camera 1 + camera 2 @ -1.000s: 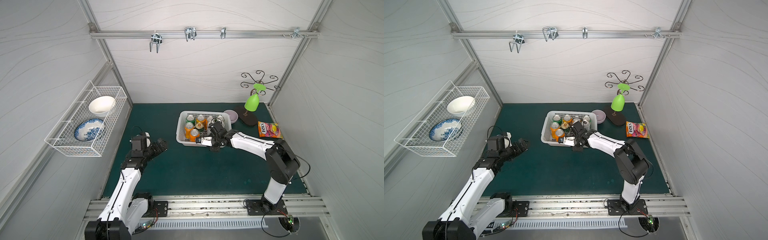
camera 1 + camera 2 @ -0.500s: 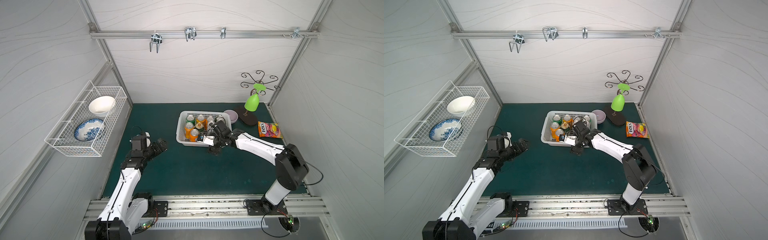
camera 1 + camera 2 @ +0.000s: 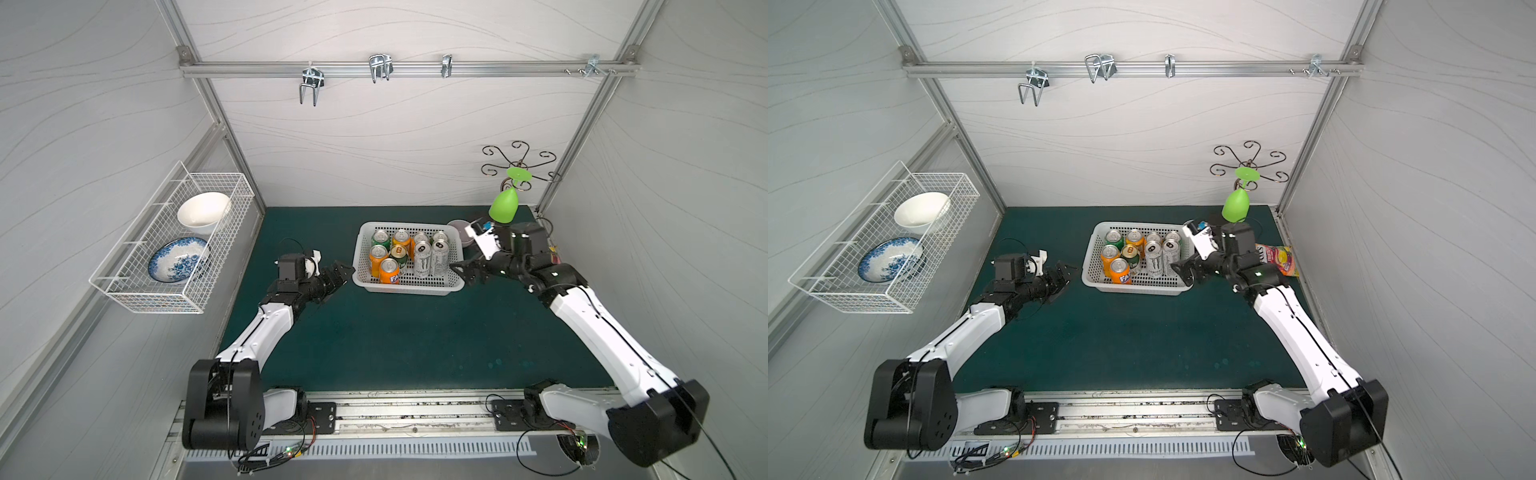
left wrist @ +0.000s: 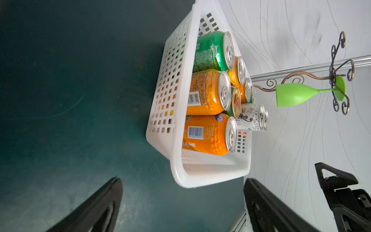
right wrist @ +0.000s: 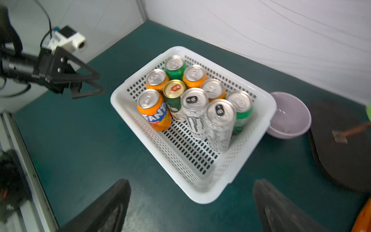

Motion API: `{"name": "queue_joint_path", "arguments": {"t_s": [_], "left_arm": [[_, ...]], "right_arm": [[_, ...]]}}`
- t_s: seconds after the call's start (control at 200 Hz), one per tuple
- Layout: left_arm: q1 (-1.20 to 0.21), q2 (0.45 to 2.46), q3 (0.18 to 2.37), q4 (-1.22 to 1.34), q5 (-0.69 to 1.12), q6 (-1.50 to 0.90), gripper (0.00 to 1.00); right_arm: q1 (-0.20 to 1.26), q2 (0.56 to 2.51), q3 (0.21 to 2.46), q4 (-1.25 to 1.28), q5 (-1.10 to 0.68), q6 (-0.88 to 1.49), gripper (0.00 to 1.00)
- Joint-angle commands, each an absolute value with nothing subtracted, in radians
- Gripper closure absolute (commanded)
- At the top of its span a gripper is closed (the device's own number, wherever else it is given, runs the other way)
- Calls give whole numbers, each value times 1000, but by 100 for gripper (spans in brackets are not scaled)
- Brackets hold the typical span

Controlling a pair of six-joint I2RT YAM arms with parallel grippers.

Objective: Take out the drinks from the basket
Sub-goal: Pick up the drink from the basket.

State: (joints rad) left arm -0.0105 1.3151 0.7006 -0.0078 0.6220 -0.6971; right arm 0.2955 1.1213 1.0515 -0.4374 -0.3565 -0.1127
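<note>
White-shelled left arm and right arm, bulky black joint housings. Thin black cables run along both links.

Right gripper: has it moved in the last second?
Yes. The right gripper has backed out from over the front-right corner of the basket to just outside its right wall, fingers open and empty.
</note>
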Motion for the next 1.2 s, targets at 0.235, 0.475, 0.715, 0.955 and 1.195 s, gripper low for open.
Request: {"name": "queue_joint_path", "arguments": {"t_s": [0.235,0.475,0.715,0.955,1.195], "left_arm": [[-75,1473,828,123,689,-707,1],[-131,1460,830,100,671,-702,1],[-167,1401,797,92,653,-709,1],[-189,1356,778,64,637,-707,1],[-191,1313,762,20,597,-688,1]], "right_arm": [[215,1109,987,-512,-326,60,1],[215,1141,989,-515,-283,37,1],[242,1277,1085,-558,-255,37,2],[349,1437,1244,-591,-105,-42,6],[425,1608,1424,-669,-35,-229,7]]}}
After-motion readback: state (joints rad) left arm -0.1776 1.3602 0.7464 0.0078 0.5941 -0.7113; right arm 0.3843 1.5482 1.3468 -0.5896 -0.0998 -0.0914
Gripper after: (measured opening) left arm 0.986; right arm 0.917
